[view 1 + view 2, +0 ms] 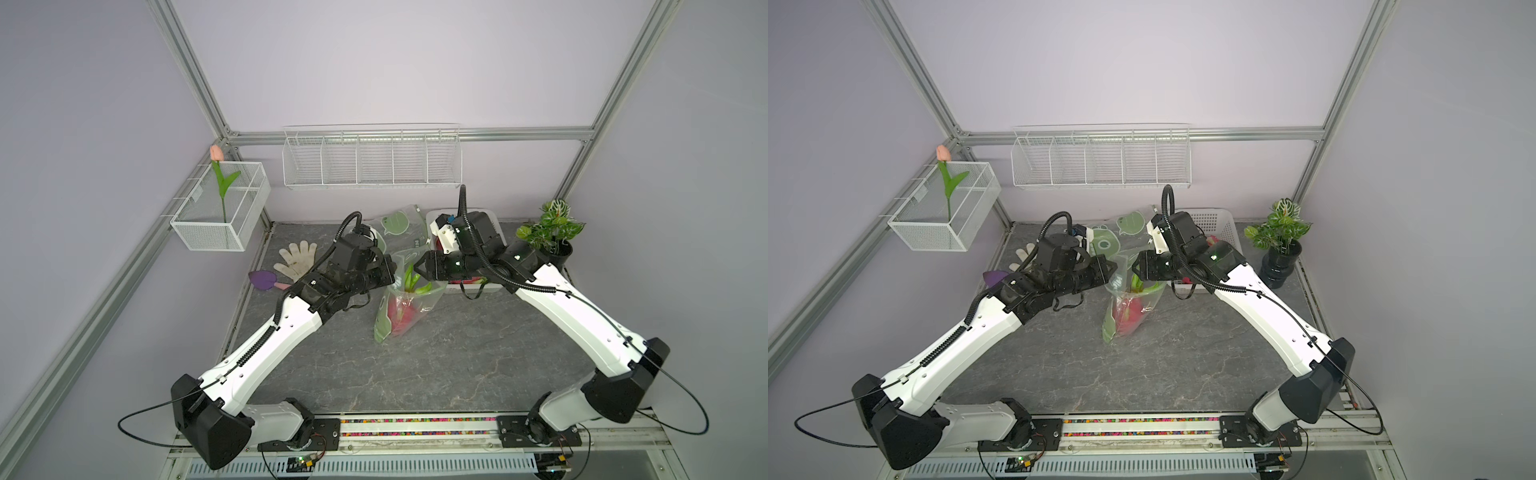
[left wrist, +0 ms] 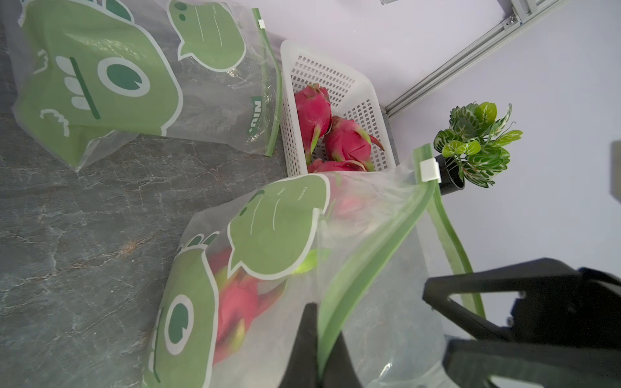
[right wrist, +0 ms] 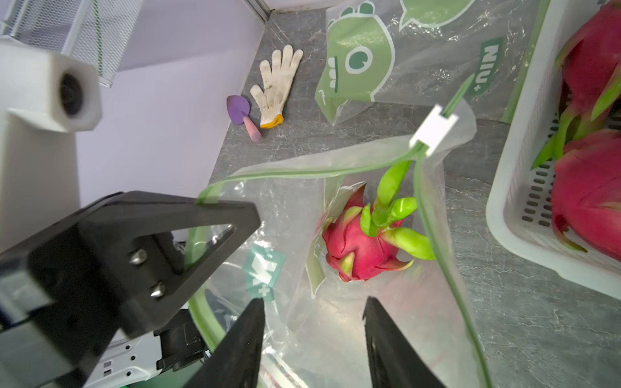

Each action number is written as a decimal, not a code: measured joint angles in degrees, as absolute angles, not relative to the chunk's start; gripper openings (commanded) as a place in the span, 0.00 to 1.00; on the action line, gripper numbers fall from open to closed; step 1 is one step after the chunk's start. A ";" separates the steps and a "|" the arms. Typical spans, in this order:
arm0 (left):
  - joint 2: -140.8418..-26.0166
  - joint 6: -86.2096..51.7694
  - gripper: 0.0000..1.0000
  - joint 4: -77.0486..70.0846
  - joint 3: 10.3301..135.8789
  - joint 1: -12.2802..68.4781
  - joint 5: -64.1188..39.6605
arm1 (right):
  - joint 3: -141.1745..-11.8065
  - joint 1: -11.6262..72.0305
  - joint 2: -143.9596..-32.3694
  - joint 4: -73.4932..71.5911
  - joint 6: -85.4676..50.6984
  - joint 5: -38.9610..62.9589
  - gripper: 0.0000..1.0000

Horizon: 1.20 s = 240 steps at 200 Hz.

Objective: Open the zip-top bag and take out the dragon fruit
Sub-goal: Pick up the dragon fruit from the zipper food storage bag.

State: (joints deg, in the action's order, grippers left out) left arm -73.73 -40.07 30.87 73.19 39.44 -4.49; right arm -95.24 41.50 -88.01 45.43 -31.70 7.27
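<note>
Two arms reach in from the near rail and meet over the grey, veined stone-look table. The L gripper is pinched tight on the green zip strip of the zip-top bag and holds that rim up. Its own wrist cam shows the pinch close-up; the top views show only black tips meeting the bag's upper edge. The R gripper hangs over the bag's gaping mouth, jaws at a middling gap w/ nothing gripped. The white slider sits at one end of the zip. Only the R wrist cam looks inside: one dragon fruit lies at the bottom, oval, waxy magenta, w/ pointed green-tipped scales. From the L wrist cam it's a pink blur behind thin crinkly film and green cartoon print. Just beyond is a white perforated plastic basket w/ three more fruits packed touching; in the top views the R arm hides most of them. Beside the basket a second bag, same print, lies flat. Far left are a knit white glove and a purple trowel w/ a pink handle. Far right is a potted plant w/ veined leaves. The wire rack on the back wall shows in the top views only.
</note>
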 measured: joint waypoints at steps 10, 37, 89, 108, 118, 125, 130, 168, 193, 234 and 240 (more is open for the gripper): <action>-73.73 -40.07 0.00 31.07 73.19 39.44 -4.67 | -95.24 41.82 -88.68 45.43 -31.77 6.76 0.52; -73.73 -39.99 0.00 31.62 73.19 39.44 -5.45 | -95.15 42.22 -90.19 45.45 -31.81 5.08 0.52; -73.73 -38.72 0.00 31.59 73.19 39.44 -6.52 | -90.67 42.22 -91.64 43.29 -32.86 0.47 0.56; -73.73 -37.85 0.00 31.53 73.19 39.48 -6.44 | -86.72 42.19 -91.61 39.79 -32.80 -0.89 0.56; -73.73 -37.43 0.00 31.11 73.08 39.55 -6.28 | -84.71 42.15 -91.61 37.82 -32.75 -1.26 0.56; -73.73 -37.21 0.00 30.41 72.77 39.64 -6.24 | -83.40 42.11 -91.61 36.42 -32.64 -1.30 0.56; -73.73 -37.04 0.00 30.02 72.55 39.68 -6.11 | -82.56 42.04 -91.61 35.44 -32.58 -1.30 0.56; -75.44 -35.59 0.00 28.14 71.35 39.81 -5.89 | -79.35 40.14 -91.77 30.02 -32.58 0.71 0.59; -76.42 -34.68 0.00 27.66 71.35 39.77 -5.93 | -78.02 39.24 -92.29 26.52 -32.58 2.57 0.61; -76.42 -33.74 0.00 27.94 71.35 38.54 -6.55 | -77.23 39.13 -93.73 22.61 -32.80 4.82 0.61; -76.42 -33.63 0.00 28.03 71.35 38.15 -6.61 | -77.23 39.13 -94.00 22.09 -32.80 5.10 0.61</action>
State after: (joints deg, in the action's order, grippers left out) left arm -76.42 -33.63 28.03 71.35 38.15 -6.61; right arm -77.23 39.13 -94.00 22.09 -32.80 5.10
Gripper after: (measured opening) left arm 0.043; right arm 0.610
